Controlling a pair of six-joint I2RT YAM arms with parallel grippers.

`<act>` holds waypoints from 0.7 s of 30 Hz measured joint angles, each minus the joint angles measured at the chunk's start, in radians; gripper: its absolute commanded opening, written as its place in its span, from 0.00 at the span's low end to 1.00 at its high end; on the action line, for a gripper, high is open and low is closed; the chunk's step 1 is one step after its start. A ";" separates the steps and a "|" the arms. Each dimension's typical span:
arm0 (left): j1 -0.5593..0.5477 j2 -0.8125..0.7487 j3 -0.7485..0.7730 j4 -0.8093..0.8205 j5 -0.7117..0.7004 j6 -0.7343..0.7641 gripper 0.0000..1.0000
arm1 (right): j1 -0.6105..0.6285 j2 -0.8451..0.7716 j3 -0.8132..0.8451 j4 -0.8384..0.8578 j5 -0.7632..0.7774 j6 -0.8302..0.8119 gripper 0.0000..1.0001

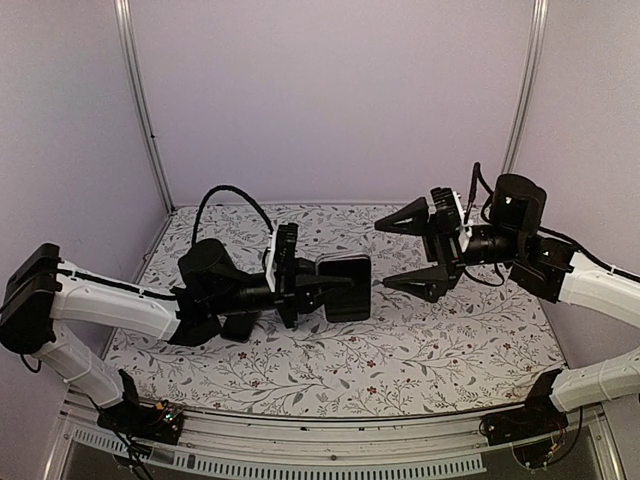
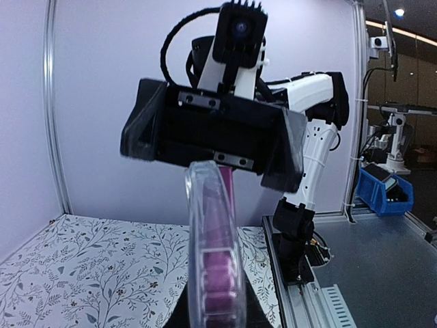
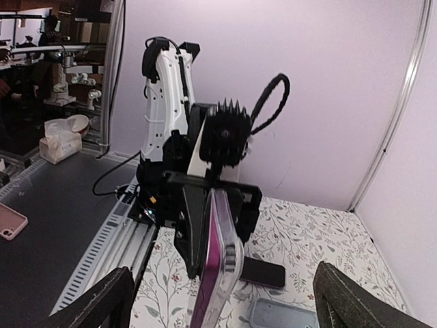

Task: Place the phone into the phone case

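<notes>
Clear phone case [image 2: 213,225], pink phone [image 2: 218,294] seemingly inside, clamped in our left hand [image 1: 328,285]; right hand [image 1: 383,258] gapes at three o'clock, likely to take them over.

Pretty much all plastic in here, matt black against shiny clear

The phone case [image 2: 194,232] is see-through plastic, glossy and smooth, and the phone [image 2: 218,280] inside looks like smooth magenta with a soft sheen. Both the left end effector [image 1: 325,285] and the right end effector [image 1: 385,258] are matt black plastic, kinda rough-looking, while the arm shells [image 1: 110,300] are smooth white plastic. The surface [image 1: 450,340] is a matt floral-print sheet, cloth or paper, can't tell. The corner posts [image 1: 145,120] are brushed metal, and the cable [image 1: 230,195] has a woven sleeve.
</notes>
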 measured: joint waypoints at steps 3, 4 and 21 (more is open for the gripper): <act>-0.003 -0.010 0.004 -0.051 0.013 0.047 0.00 | -0.003 0.015 0.098 -0.061 -0.072 -0.008 0.88; -0.004 -0.011 0.005 -0.065 0.016 0.059 0.00 | -0.003 0.030 0.130 -0.077 -0.093 -0.009 0.88; -0.016 -0.011 0.006 -0.116 0.016 0.102 0.00 | 0.048 0.138 0.141 -0.154 -0.073 -0.024 0.57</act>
